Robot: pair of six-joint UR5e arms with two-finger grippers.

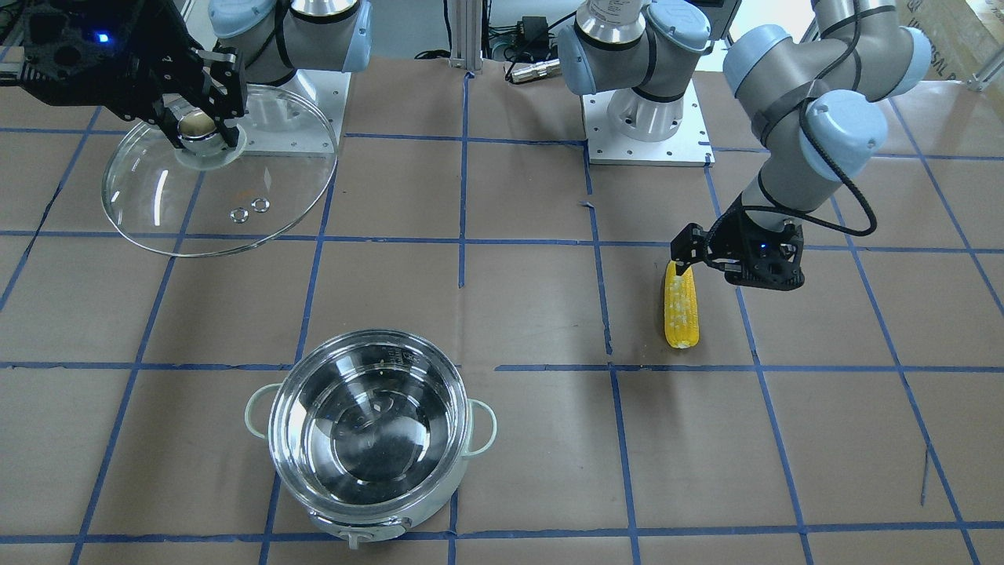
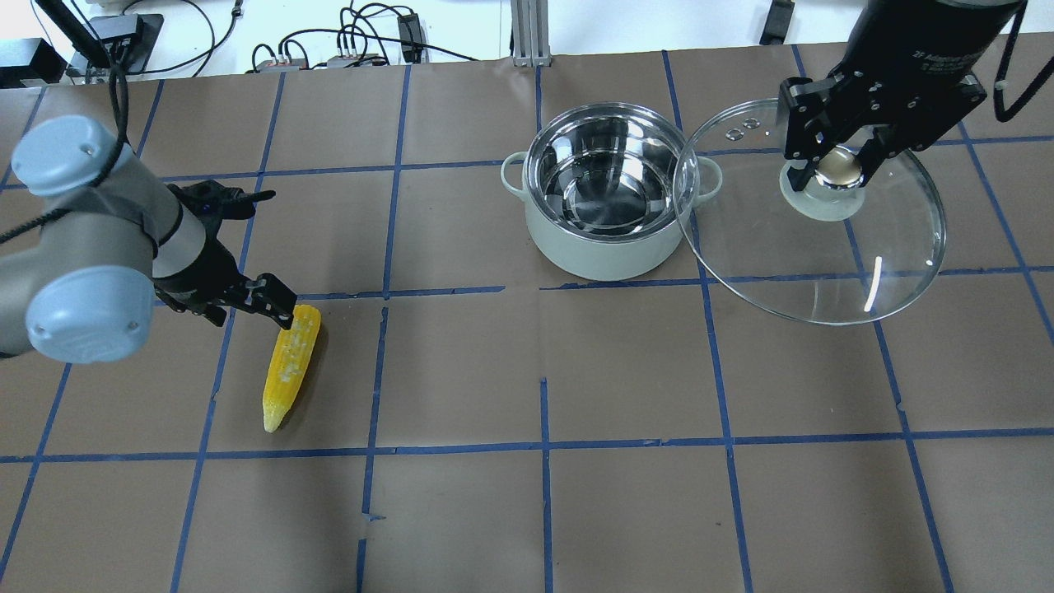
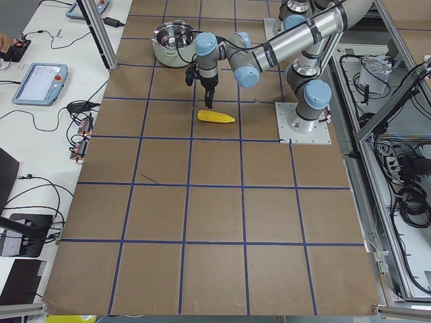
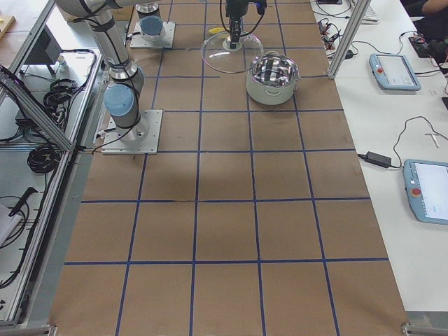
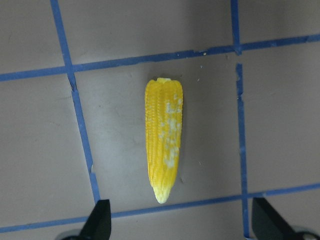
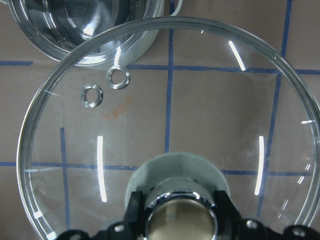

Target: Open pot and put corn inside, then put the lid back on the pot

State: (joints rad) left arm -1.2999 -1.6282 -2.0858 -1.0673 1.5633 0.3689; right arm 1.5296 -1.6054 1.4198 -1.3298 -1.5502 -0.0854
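Open pot [image 1: 369, 431], lid [image 1: 227, 188] in R tool [image 1: 202, 130], corn [image 1: 681, 306] well apart

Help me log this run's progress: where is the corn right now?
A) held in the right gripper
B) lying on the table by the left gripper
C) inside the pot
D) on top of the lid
B: the corn lies flat on the table near the open left gripper, while the pot is empty and the right gripper holds the lid.
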